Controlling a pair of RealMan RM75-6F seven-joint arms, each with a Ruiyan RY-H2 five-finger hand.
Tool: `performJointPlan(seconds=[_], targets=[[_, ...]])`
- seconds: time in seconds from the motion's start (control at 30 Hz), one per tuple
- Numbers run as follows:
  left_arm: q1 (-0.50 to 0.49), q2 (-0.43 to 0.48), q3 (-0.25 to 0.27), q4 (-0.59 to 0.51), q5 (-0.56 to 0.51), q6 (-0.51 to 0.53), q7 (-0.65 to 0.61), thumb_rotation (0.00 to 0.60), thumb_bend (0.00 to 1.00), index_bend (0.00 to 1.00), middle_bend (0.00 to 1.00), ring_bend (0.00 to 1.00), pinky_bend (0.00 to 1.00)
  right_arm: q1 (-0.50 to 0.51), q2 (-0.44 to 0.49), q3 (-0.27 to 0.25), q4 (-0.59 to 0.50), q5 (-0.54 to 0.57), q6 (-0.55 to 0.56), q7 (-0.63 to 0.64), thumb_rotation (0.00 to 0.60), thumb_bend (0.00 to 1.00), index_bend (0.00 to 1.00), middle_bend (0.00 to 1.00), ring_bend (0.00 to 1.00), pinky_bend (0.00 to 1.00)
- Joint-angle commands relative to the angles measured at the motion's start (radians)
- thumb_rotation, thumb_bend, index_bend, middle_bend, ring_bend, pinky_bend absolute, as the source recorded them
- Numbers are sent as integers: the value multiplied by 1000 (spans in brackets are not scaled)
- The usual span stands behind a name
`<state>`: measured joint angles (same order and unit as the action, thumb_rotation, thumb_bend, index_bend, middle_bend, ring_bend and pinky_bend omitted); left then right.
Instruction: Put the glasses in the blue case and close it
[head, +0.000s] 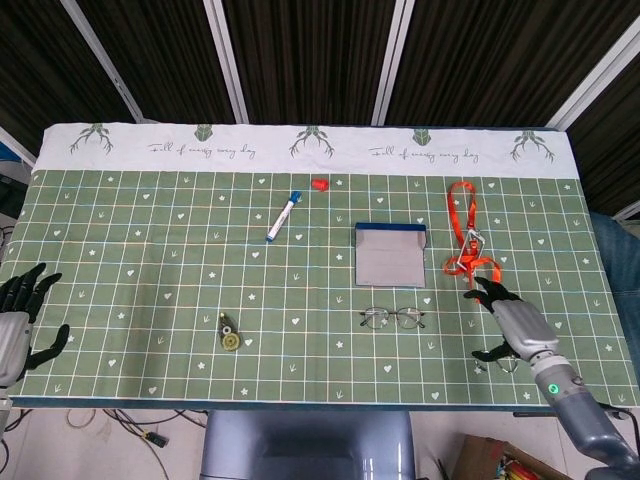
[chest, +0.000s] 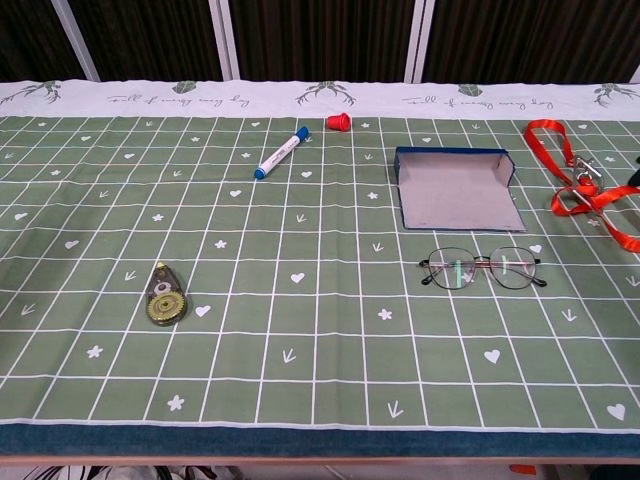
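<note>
The thin-rimmed glasses (head: 392, 318) (chest: 483, 269) lie flat on the green cloth, just in front of the blue case (head: 390, 254) (chest: 455, 187). The case lies open, its grey lining facing up. My right hand (head: 511, 319) hovers over the cloth to the right of the glasses, fingers spread and holding nothing. At the table's near left corner my left hand (head: 18, 322) hovers open and empty. The chest view shows only a dark tip of the right hand at its right edge.
An orange lanyard with a metal clip (head: 467, 240) (chest: 585, 185) lies right of the case. A blue-capped marker (head: 283, 216), a small red cap (head: 320, 184), a correction tape dispenser (head: 229, 333) and a metal ring clip (head: 497, 362) also lie on the cloth.
</note>
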<state>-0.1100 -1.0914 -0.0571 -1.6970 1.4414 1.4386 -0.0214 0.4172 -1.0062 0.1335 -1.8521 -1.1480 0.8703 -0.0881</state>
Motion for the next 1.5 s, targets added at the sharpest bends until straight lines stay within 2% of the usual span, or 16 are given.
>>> performJointPlan(seconds=[0.03,0.17,0.37,0.7,1.3,1.5], targets=[[-1,2,-1,-2,-2,-2,-4,600,403,110,7,0,0,68,-83,17,20,75,-34,-99,600,258,258,15,40,175],[-2,7,-3,-5,-18,-14,-9,600,404,110,7,0,0,120,-157,17,51,150,-23,-206,600,288,276,16,40,175],[-6,14,-5,-10,-26,-24,-9,600,403,110,7,0,0,208,-271,24,87,335,17,-355,600,345,314,17,40,175],[-7,16,-5,-12,-29,-27,-10,600,403,110,7,0,0,288,-378,34,162,483,36,-399,600,353,395,17,40,175],[-8,17,-5,-12,-34,-31,-8,600,403,117,7,0,0,319,-454,36,226,499,33,-325,600,354,500,20,47,175],[-9,19,-7,-14,-39,-34,-8,600,403,118,7,0,0,327,-476,32,243,491,38,-317,600,383,523,20,47,175]])
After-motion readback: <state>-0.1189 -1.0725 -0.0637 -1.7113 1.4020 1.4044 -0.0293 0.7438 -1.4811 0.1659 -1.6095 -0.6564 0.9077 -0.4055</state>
